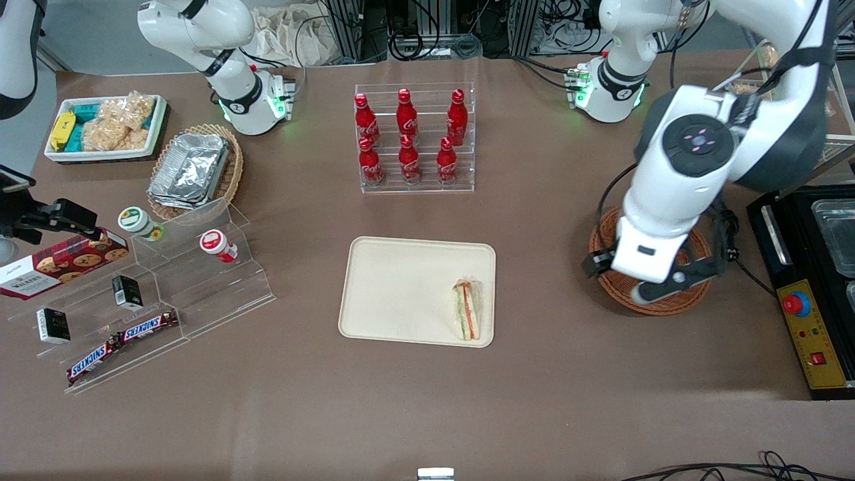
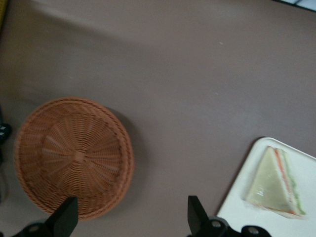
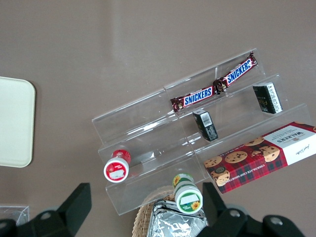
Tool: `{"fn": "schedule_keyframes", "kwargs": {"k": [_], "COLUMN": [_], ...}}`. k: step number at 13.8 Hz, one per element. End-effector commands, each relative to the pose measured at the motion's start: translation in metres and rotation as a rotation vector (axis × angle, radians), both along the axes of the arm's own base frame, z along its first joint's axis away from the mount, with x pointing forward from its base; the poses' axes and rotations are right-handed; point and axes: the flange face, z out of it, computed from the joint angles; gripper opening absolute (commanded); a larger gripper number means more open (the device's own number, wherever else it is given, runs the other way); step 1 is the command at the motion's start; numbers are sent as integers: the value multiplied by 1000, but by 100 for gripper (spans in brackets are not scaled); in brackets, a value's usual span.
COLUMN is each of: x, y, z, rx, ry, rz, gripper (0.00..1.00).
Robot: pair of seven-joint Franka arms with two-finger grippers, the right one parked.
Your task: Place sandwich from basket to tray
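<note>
The sandwich (image 1: 467, 309) (image 2: 276, 183), a wrapped pale wedge with orange-red and green filling, lies on the cream tray (image 1: 401, 287) (image 2: 237, 215), near the tray's edge that faces the working arm. The round reddish-brown basket (image 1: 668, 304) (image 2: 74, 155) stands toward the working arm's end of the table and holds nothing. My gripper (image 1: 658, 286) (image 2: 132, 200) hangs above the basket's rim and the bare table between basket and tray. It is open, with nothing between its fingers.
A clear rack of red cola bottles (image 1: 411, 137) stands farther from the front camera than the tray. A black control box (image 1: 811, 294) sits beside the basket. Toward the parked arm's end are an acrylic snack shelf (image 1: 153, 294), a tan basket of foil containers (image 1: 194, 170) and a white bin (image 1: 103, 127).
</note>
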Motion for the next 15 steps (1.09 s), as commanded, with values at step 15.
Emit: {"fn": "schedule_keyframes", "kwargs": {"k": [15], "x": [-57], "y": [142], "z": [94], "rx": [-100], "ry": [123], "rz": [-140], "gripper": [100]}}
